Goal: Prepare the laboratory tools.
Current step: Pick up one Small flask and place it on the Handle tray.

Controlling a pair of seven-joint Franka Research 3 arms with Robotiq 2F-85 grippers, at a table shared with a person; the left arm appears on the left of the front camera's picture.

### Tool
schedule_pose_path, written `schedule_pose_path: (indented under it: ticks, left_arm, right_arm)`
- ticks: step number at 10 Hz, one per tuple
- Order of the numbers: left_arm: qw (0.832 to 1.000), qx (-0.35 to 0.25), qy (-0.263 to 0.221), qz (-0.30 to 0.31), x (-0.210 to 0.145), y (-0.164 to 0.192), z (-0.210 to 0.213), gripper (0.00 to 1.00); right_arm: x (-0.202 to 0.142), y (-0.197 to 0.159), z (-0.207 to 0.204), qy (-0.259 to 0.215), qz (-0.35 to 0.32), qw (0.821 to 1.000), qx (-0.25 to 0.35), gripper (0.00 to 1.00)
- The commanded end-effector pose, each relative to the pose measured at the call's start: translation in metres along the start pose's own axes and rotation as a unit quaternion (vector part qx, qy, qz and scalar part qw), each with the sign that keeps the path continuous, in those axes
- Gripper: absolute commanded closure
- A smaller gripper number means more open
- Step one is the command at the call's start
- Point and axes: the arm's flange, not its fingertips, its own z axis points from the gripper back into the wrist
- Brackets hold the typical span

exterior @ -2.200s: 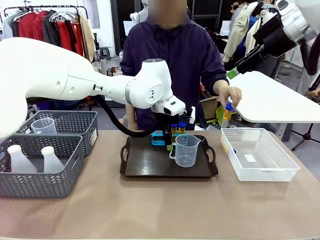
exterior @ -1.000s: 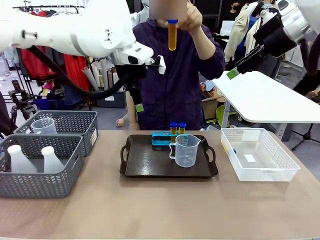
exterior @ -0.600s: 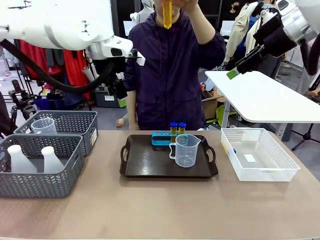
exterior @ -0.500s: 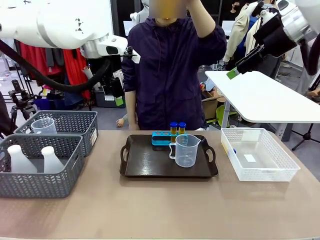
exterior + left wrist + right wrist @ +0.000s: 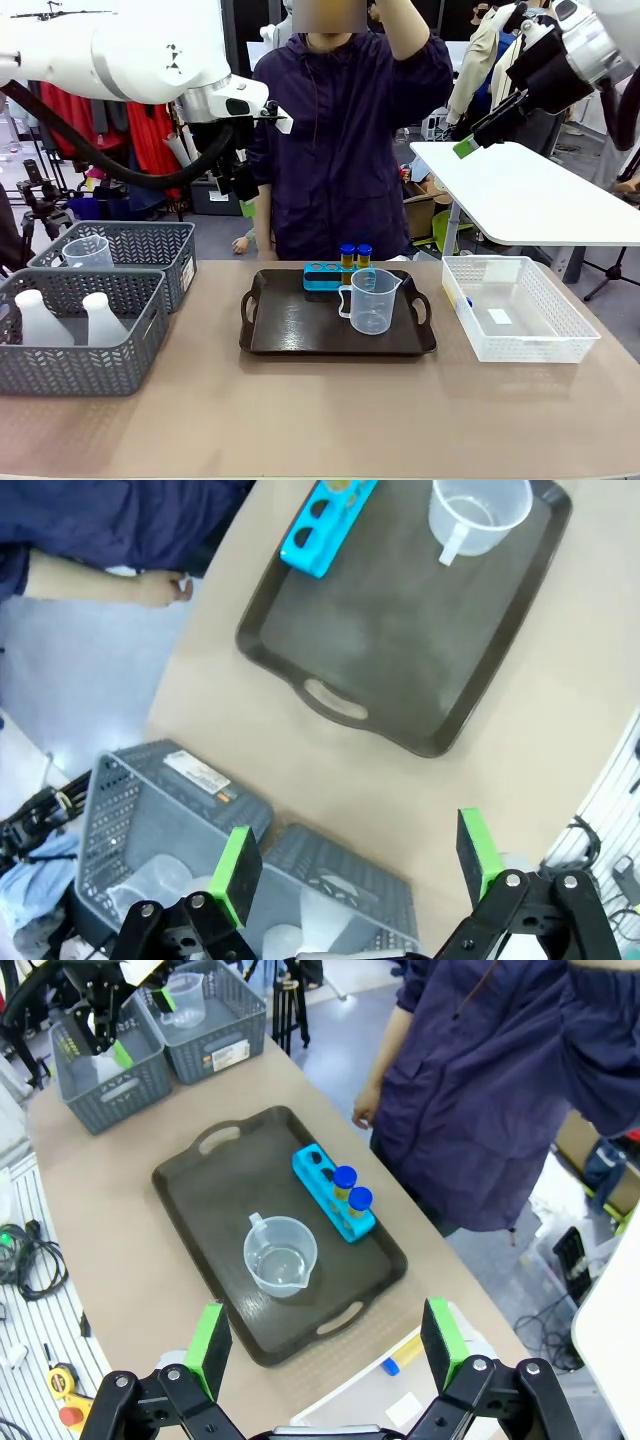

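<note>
Having risen from the small blue four-hole rack (image 5: 318,277), the left pincer (image 5: 357,855) hangs wide open and empty; two blue-capped amber tubes (image 5: 355,256) stand racked, two holes unfilled.

blue rack (image 5: 322,277), amber tubes (image 5: 348,263) (blue caps), dark tray (image 5: 295,325), grey woven baskets (image 5: 90,365), white mesh basket (image 5: 510,350).

Beaker (image 5: 374,300) before rack (image 5: 322,276); both on tray (image 5: 300,335)

Open left gripper (image 5: 357,865), open right gripper (image 5: 327,1342)
</note>
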Motion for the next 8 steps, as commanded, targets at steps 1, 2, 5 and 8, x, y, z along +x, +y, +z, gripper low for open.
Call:
schedule_pose_path:
  ticks: [1, 2, 5, 8]
  left_arm:
    - [0.997, 0.019, 0.024, 0.070, -0.022, -0.003, 0.024, 0.00]
    - [0.993, 0.030, 0.037, 0.107, -0.037, -0.004, 0.034, 0.00]
    - [0.971, 0.055, 0.064, 0.222, -0.090, 0.009, 0.045, 0.00]
    - [0.955, 0.062, 0.065, 0.282, -0.139, 0.040, 0.005, 0.00]
  right_arm:
    - [0.001, 0.000, 0.002, 0.001, 0.003, 1.000, -0.001, 0.00]
    - [0.001, 0.000, 0.002, 0.001, 0.003, 1.000, -0.001, 0.00]
    - [0.001, 0.000, 0.002, 0.001, 0.003, 1.000, -0.001, 0.00]
    - [0.001, 0.000, 0.002, 0.001, 0.003, 1.000, -0.001, 0.00]
